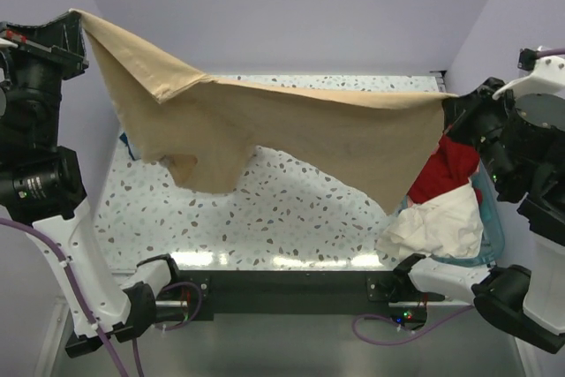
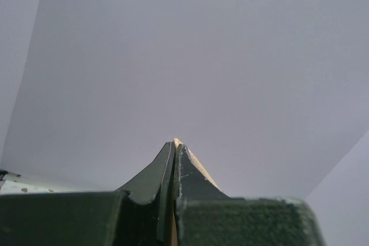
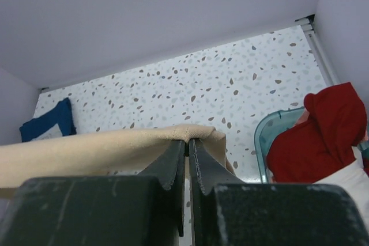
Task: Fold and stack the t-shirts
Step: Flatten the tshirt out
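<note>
We hold the tan t-shirt (image 1: 291, 130) stretched in the air above the tabletop (image 1: 291, 218). The left pincer (image 2: 175, 147) is clamped on one corner and the right pincer (image 3: 188, 142) pinches the opposite edge, likely to spread it flat for folding. A red shirt (image 3: 323, 131) and a cream shirt (image 1: 441, 222) spill from the teal basket (image 3: 271, 128), and a navy shirt (image 3: 49, 122) lies far left. The tabletop is speckled, the walls (image 1: 291, 6) plain lilac.

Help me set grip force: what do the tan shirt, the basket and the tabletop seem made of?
Tan shirt: soft matte cloth, probably cotton knit; it sags and creases where it hangs. Basket: teal, slightly translucent smooth plastic. Tabletop: hard, white with grey speckles, faintly glossy near the front; stone or laminate, unclear.
</note>
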Robot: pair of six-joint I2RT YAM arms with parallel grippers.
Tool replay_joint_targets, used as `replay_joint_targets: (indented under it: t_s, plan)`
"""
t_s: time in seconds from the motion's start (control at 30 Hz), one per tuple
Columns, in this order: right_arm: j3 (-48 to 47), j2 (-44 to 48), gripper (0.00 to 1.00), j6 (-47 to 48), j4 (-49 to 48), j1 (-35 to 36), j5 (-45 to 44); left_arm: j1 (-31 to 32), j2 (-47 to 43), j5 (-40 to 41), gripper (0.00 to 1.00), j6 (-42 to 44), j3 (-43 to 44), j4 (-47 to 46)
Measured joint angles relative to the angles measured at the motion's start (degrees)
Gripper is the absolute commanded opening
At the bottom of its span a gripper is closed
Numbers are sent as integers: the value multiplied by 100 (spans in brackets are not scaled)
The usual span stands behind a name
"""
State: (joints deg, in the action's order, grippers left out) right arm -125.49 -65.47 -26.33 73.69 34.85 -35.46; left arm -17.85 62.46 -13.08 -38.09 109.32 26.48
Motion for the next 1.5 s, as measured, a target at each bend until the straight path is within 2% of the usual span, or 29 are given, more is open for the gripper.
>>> replay_joint_targets:
  t_s: [0.2, 0.37, 0.5, 0.63, 0.87, 1.27, 1.5]
  plan:
    - [1196, -243, 0, 450, -894, -35, -470, 42, 306, -433, 0, -442, -750, -870]
    - [1821, -1051, 0, 787, -1637, -494, -323, 385, 1469, -584, 0, -599, -859, -1246]
    - [1781, -1657, 0, 960, -1974, -1134, 120, 745, 2352, -634, 0, -656, -498, -1163]
    - [1032, -2105, 0, 1095, -2061, -1515, 402, 894, 2658, -645, 0, -719, 22, -1082]
    - [186, -1904, 0, 1283, -2310, -1526, 568, 887, 2164, -562, 0, -761, 693, -1349]
    - [511, 210, 0, 1624, -2767, -1528, 651, 887, 393, 166, 0, -560, 745, -1609]
    - [363, 557, 0, 1482, -2529, -1528, 796, 887, 46, 385, 0, -293, 1095, -1766]
